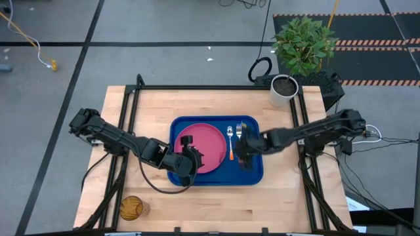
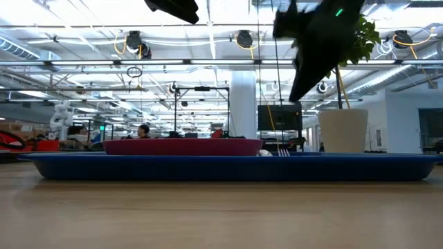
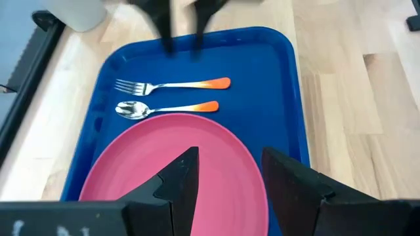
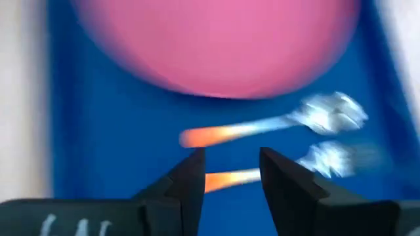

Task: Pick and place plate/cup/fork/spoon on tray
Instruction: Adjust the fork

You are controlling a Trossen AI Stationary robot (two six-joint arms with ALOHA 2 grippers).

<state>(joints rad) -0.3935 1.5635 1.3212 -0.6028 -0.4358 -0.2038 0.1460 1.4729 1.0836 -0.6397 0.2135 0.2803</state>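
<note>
Left gripper [image 3: 226, 180] sits closest to its wrist camera, fingers spread apart with nothing between them, hovering over the near edge of the plate [image 3: 174, 164]. In the high view the left gripper [image 1: 189, 154] is over the plate's left part, inside the tray [image 1: 252, 172].

Plate [image 1: 207, 149] pink-red, lying flat in the left half of the blue tray. Spoon [image 1: 230, 143] lies just right of the plate, bowl toward the far side of the table, orange handle toward the near side. Fork [image 1: 238, 133] is just right of the spoon, parallel to it, tines also toward the far side. Left wrist view shows fork [image 3: 172, 85] and spoon [image 3: 165, 108] side by side, not touching, both on tray floor; the spoon's bowl is right at the plate rim.

Right gripper [image 1: 244, 152] is above the right part of the tray, over the fork handle area. Right wrist view: right gripper [image 4: 230, 180] fingers spread, empty, with the fork's orange handle [image 4: 226, 178] showing in the gap below and the spoon [image 4: 275, 124] beyond it. Picture is blurred, so contact cannot be judged.

Cup [image 1: 130, 208] amber, stands on the bare table at the near left corner, well apart from the tray. White plant pot [image 1: 283, 90] with dark soil at the far right edge of the table, leafy plant [image 1: 303, 40] beyond it.

Low view: tray [image 2: 228, 168] flat on table, plate [image 2: 183, 146] resting on it, arms dark overhead.
</note>
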